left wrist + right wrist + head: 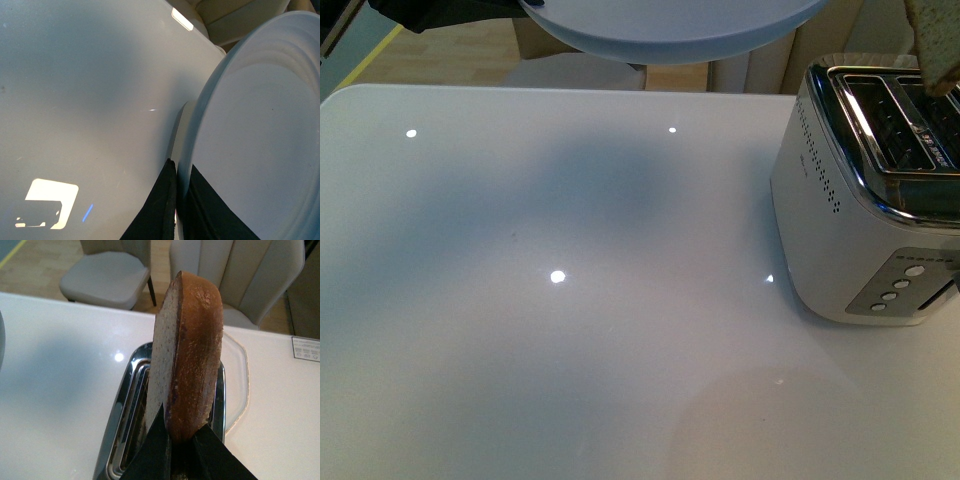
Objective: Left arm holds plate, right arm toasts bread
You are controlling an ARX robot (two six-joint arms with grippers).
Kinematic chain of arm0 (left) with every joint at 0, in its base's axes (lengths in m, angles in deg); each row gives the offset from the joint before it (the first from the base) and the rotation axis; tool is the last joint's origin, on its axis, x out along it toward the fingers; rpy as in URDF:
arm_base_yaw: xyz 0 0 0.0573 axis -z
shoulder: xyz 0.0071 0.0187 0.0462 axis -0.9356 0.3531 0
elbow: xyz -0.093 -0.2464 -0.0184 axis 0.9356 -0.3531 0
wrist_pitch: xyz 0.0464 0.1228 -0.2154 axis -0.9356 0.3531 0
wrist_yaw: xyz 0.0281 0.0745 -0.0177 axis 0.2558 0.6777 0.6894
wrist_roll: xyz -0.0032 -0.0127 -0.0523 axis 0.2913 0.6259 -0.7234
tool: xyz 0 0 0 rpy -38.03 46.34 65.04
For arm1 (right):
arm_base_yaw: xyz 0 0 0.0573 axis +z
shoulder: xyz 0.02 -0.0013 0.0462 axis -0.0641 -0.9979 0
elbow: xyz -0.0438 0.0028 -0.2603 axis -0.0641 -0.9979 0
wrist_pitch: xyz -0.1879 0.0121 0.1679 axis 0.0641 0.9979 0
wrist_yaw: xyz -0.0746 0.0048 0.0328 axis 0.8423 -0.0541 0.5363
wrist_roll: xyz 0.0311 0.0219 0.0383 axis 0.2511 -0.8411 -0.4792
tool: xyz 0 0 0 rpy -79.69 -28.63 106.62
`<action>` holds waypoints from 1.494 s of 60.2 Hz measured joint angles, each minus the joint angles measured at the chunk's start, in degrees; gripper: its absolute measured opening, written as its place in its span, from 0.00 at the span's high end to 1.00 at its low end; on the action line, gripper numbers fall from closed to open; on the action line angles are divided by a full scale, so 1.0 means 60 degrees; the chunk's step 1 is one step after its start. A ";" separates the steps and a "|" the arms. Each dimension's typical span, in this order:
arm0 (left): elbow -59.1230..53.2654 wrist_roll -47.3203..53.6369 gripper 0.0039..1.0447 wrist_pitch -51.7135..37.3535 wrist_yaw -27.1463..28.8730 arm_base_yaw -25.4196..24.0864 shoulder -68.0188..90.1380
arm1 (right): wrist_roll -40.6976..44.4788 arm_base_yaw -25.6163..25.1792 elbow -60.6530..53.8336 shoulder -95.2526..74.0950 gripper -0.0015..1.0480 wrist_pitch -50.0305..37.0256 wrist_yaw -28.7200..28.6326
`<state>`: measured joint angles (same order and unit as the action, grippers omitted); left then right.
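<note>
gripping the bread by one narrow end in the right gripper, black fingers pressing shut on both faces. hanging it on edge with the long axis running straight away from the fingers and the rounded end pointing down at the toaster. showing, in the front view, only as a speckled brown tip at the top right corner, over the slots; not telling whether it is touching the metal. lining its thin edge up along the length of the slots in the right wrist view.

pinching the plate by its rim in the left gripper, one dark finger on each side, closed tight. lifting it clear of the table, near level, at the far middle, its pale blue underside facing the front camera. carrying only smooth, shallow rings on its glazed face.

standing at the table's right side, the white boxy toaster having a chrome top, rows of small vent holes and round buttons on the front panel. showing dark interiors with metal guides in the two long slots. reflecting lamps in the glossy white tabletop. sitting beyond the table, two pale padded chairs.
</note>
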<state>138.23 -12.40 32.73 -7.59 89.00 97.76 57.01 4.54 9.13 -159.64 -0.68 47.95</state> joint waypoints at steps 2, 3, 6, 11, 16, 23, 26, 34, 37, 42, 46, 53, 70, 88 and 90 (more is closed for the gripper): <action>0.0000 -0.0004 0.98 0.0000 -0.0004 0.0000 0.0000 | 0.0033 0.0015 -0.0022 -0.0018 0.97 0.0000 0.0004; 0.0000 -0.0015 0.98 0.0000 -0.0007 0.0000 -0.0004 | 0.0069 0.0033 -0.0036 -0.0040 0.97 0.0004 0.0007; 0.0000 -0.0022 0.98 0.0000 -0.0011 0.0000 -0.0004 | 0.0142 0.0058 -0.0047 -0.0091 0.97 0.0044 0.0040; 0.0000 -0.0025 0.98 0.0000 -0.0018 0.0004 -0.0004 | 0.0178 0.0087 -0.0066 -0.0208 0.97 0.0153 0.0076; 0.0000 -0.0029 0.98 0.0000 -0.0015 0.0004 -0.0004 | 0.0178 0.0113 -0.0091 -0.0313 0.97 0.0244 0.0113; 0.0000 -0.0036 0.98 -0.0007 -0.0015 0.0007 -0.0004 | 0.0135 0.0189 -0.0189 -0.0433 0.97 0.0313 -0.0007; 0.0000 -0.0055 0.98 -0.0011 -0.0018 0.0018 0.0000 | 0.0109 0.0233 -0.0215 -0.0521 0.97 0.0339 -0.0055; 0.0000 -0.0069 0.98 -0.0018 -0.0018 0.0033 -0.0004 | 0.0047 0.0299 -0.0222 -0.0718 0.97 0.0361 0.0004; 0.0000 -0.0084 0.98 -0.0029 -0.0022 0.0036 -0.0004 | 0.0036 0.0324 -0.0222 -0.0801 0.97 0.0408 0.0080; 0.0000 -0.0091 0.98 -0.0055 -0.0025 0.0040 -0.0004 | 0.0040 0.0364 -0.0211 -0.0951 0.97 0.0437 0.0339; 0.0000 -0.0095 0.98 -0.0062 -0.0033 0.0044 -0.0004 | 0.0069 0.0401 -0.0175 -0.1129 0.97 0.0561 0.0561; -0.0004 -0.0098 0.98 -0.0062 -0.0033 0.0040 -0.0004 | 0.0149 0.0466 -0.0058 -0.1359 0.97 0.0787 0.0776; -0.0036 -0.0120 0.98 -0.0073 -0.0073 0.0033 -0.0004 | 0.0182 0.0637 0.0335 -0.1723 0.97 0.1111 0.0951; -0.0124 -0.0135 0.98 -0.0087 -0.0117 -0.0004 -0.0066 | 0.0178 0.0736 0.0226 -0.2036 0.88 0.0820 0.0860; -0.0135 -0.0135 0.98 -0.0087 -0.0127 -0.0004 -0.0069 | 0.0157 0.0732 0.0160 -0.2036 0.81 0.0732 0.0816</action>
<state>137.42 -13.21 32.20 -8.36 88.98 97.35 57.95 8.93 10.09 -171.85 3.71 52.84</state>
